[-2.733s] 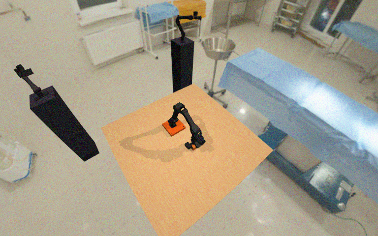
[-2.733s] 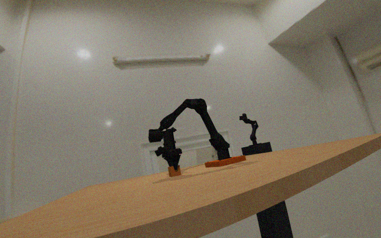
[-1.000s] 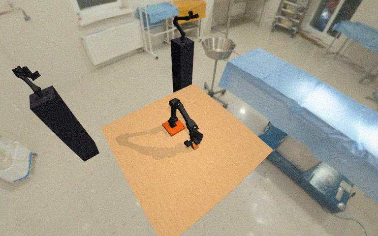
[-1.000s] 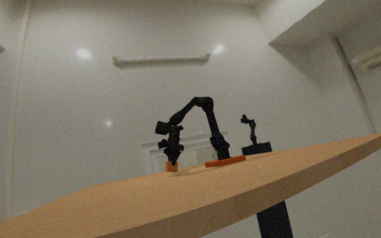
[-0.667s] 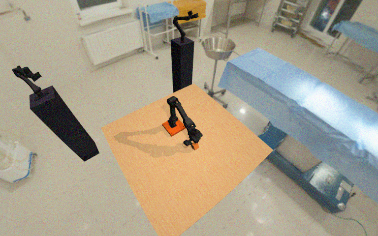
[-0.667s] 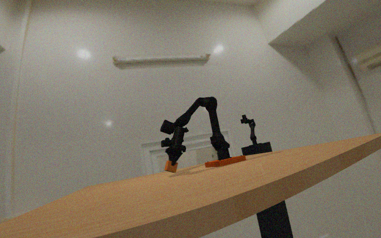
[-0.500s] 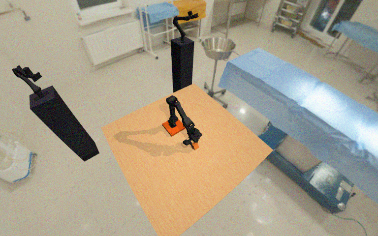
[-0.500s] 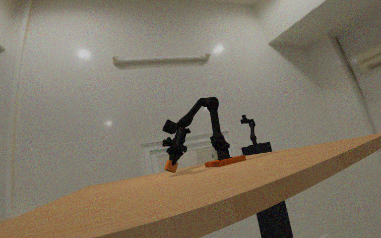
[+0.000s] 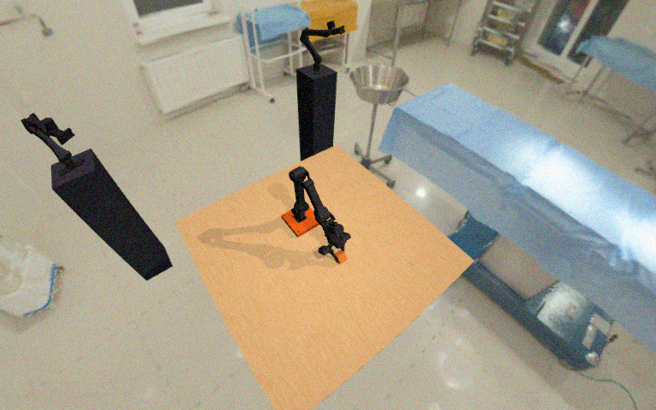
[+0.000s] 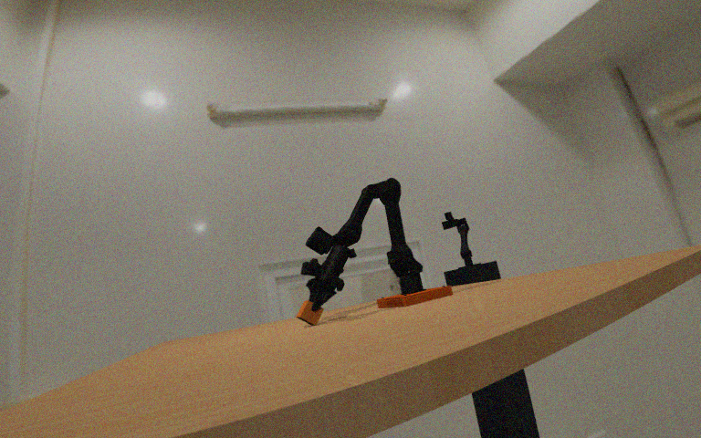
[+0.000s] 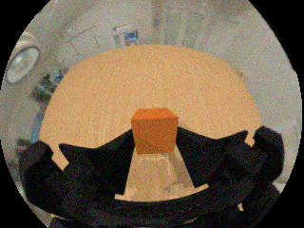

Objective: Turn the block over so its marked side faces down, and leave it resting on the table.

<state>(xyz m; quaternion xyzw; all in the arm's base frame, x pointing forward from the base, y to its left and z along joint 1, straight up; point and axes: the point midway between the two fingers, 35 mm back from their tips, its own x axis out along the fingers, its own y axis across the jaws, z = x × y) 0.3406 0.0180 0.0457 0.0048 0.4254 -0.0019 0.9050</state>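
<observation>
The claw (image 10: 315, 304) is clamped on the orange block (image 10: 308, 313), which sits tilted between its fingertips at the very tip. The block's lower corner appears to touch the wooden surface (image 10: 413, 350), well out in front of the arm's orange base plate (image 10: 413, 297).

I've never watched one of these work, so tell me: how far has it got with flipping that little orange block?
Done: the gripper is shut on the orange block.

In hand: the block hangs tilted in the fingers, low over the wooden table, so the turn seems under way. Whether a corner touches the table cannot be told.

Left: finishing the turn, setting the block flat and letting go. No marked side can be made out in these views.
</observation>
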